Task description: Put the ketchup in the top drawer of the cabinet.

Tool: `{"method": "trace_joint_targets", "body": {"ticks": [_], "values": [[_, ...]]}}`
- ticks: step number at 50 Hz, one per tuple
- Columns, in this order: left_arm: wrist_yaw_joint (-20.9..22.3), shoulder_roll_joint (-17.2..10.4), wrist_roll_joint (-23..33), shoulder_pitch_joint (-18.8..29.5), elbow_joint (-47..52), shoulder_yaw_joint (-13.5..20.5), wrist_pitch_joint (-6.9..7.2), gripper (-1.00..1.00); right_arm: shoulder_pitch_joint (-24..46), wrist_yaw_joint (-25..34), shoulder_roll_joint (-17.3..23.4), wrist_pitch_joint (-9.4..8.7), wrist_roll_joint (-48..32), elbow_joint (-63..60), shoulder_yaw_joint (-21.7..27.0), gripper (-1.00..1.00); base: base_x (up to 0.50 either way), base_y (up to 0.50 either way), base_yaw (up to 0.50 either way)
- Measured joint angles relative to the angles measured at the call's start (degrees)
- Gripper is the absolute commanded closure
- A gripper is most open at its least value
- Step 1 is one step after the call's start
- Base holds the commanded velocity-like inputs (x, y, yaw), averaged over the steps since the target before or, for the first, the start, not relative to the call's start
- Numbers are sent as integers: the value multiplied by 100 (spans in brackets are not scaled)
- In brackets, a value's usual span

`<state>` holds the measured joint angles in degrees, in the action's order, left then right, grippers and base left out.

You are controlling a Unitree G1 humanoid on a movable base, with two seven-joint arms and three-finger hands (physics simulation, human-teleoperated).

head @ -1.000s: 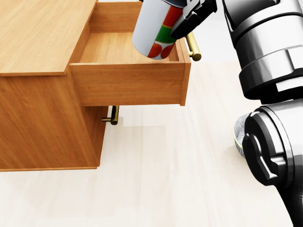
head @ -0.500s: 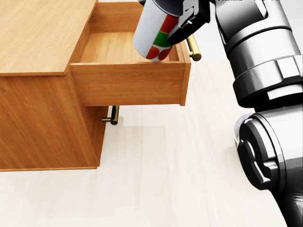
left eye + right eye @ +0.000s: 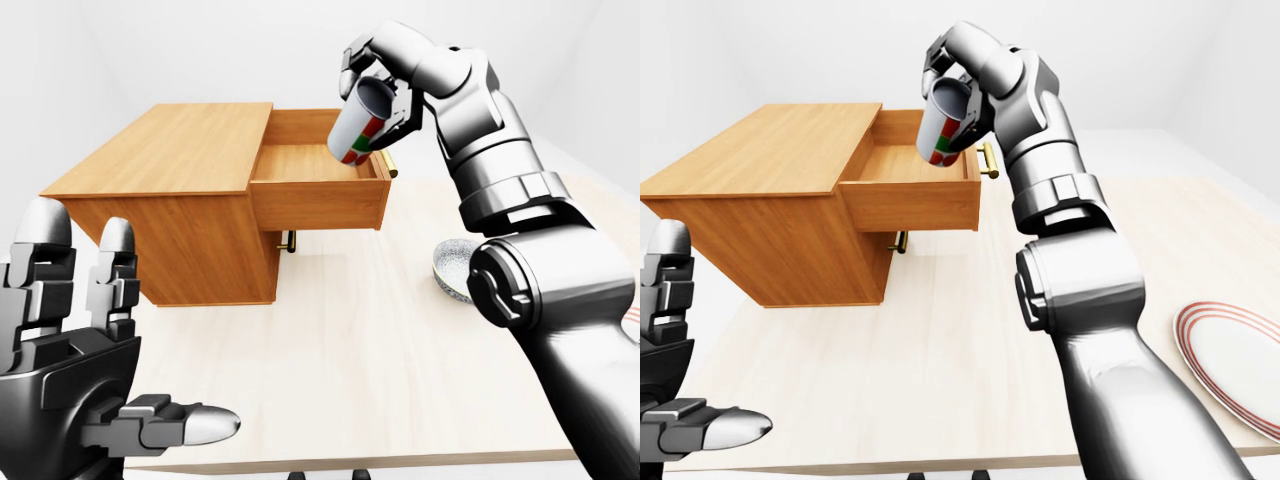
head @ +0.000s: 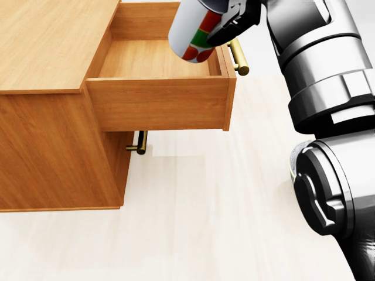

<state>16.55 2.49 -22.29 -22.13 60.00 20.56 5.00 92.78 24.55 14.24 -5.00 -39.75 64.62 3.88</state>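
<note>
1. Holding the ketchup tilted over the open top drawer, the right hand has its fingers clamped round the bottle's upper end, so the red-and-green label end points down toward the drawer floor.
2. That lower end hangs just under the fingers, inside the drawer's outline near its handle side but apart from the floor; I judge the tilt suits lowering it past the drawer wall.
3. Beneath the fingers the drawer shows only bare wood; nothing lies in it yet.
4. Its brass handle sits just beside the gripping fingers, close enough to bump on the way down.
5. Below, the cabinet has a lower drawer whose handle shows closed.
6. The left hand waits well apart from all this, fingers spread and holding nothing.
7. On the tabletop, far under the right arm, a grey bowl looks empty, and a red-rimmed plate likewise carries nothing.
</note>
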Motion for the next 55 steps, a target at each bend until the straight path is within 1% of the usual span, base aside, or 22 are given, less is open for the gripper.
{"method": "trace_joint_targets", "body": {"ticks": [16, 29, 39, 46, 47, 48, 49, 50, 51, 55], "values": [[-14, -28, -68, -15, 0, 33, 0, -100, -263, -284, -88, 0, -76, 37, 9, 100, 0, 0, 0], [-39, -53, -100, -3, 0, 47, 0, -100, -441, -297, -158, 0, -93, 57, 15, 100, 0, 0, 0], [-145, -158, -219, -23, 0, 56, 0, -100, -471, -299, -176, 0, -116, 39, 48, 100, 0, 0, 0], [-133, -145, -214, -21, 0, 59, 0, -100, -483, -303, -183, 1, -131, 27, 70, 100, 0, 0, 0], [-132, -144, -213, -19, 0, 58, 0, -100, -484, -303, -184, 0, -132, 26, 73, 92, 0, 0, 0], [-131, -143, -210, -18, 0, 56, 0, -100, -484, -308, -182, 0, -136, 23, 77, 65, 0, 0, 0], [-128, -140, -206, -18, 0, 53, 0, -100, -487, -309, -181, 0, -134, 23, 76, 26, 0, 0, 0], [-126, -138, -202, -19, 0, 51, 0, -100, -493, -305, -183, 0, -127, 22, 73, -79, 0, 0, 0], [-123, -137, -200, -21, 0, 49, 0, -100, -499, -300, -186, 0, -120, 21, 67, -100, 0, 0, 0], [-124, -140, -205, -22, 0, 52, 0, -100, -519, -281, -196, 0, -102, 18, 53, -100, 0, 0, 0]]}}
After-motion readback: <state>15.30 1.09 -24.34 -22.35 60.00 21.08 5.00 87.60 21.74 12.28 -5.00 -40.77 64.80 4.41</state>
